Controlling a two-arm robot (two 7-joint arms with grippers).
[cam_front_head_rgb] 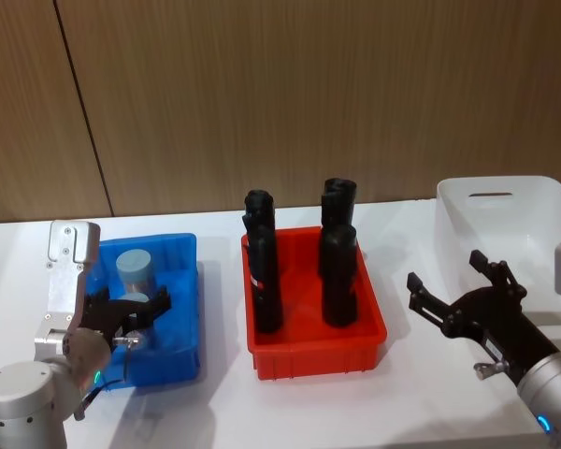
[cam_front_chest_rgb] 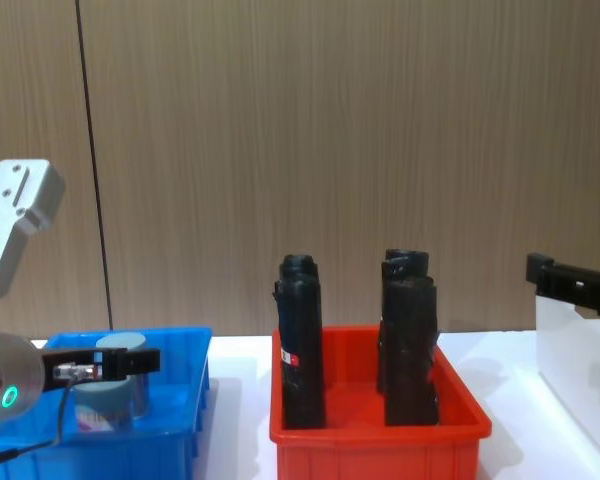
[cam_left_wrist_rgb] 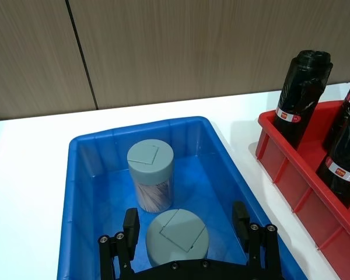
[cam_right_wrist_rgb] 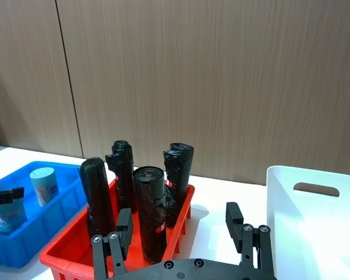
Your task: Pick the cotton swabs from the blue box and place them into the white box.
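On the left, your left gripper (cam_left_wrist_rgb: pixel 185 220) is hanging low inside the blue box (cam_left_wrist_rgb: pixel 81 153). Its fingers are spreading wide on either side of the nearer tub of cotton swabs (cam_left_wrist_rgb: pixel 178 238) without gripping it. A second tub (cam_left_wrist_rgb: pixel 150 174) is standing just behind. The red bin (cam_front_head_rgb: pixel 318 360) of black rolls (cam_front_head_rgb: pixel 265 281) is sitting in the middle. Your right gripper (cam_front_head_rgb: pixel 446 273) is hovering wide open between it and the white box (cam_front_head_rgb: pixel 533 201).

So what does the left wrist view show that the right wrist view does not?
Left wrist view adds the flap outlines on the lids of the cotton swabs and sticks inside the farther tub. Right wrist view adds the white box and the open right gripper. Both: the blue box, both tubs, the open left gripper astride the nearer tub, the red bin with black rolls.
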